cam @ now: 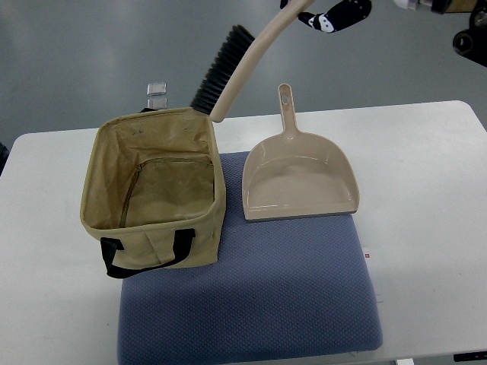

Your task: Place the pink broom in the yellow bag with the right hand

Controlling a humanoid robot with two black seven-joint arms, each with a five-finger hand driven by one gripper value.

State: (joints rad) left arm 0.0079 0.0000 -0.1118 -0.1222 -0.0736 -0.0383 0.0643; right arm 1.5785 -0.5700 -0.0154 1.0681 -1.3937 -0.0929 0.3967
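The pink broom (247,61) has a pale pink-beige curved handle and black bristles (221,67). It hangs tilted beyond the table's far edge, and its lower tip meets the far right corner of the yellow bag's rim. My right hand (333,15), black and white, is at the top edge and grips the upper end of the handle; the frame cuts off part of the grip. The yellow bag (99,163) stands open on the left with black handles in front, and nothing shows inside it.
A matching pink dustpan (298,179) lies right of the bag on a blue-grey mat (251,296) on the white table (426,198). A small clear object (156,89) sits behind the bag. Dark equipment (468,38) shows at the top right.
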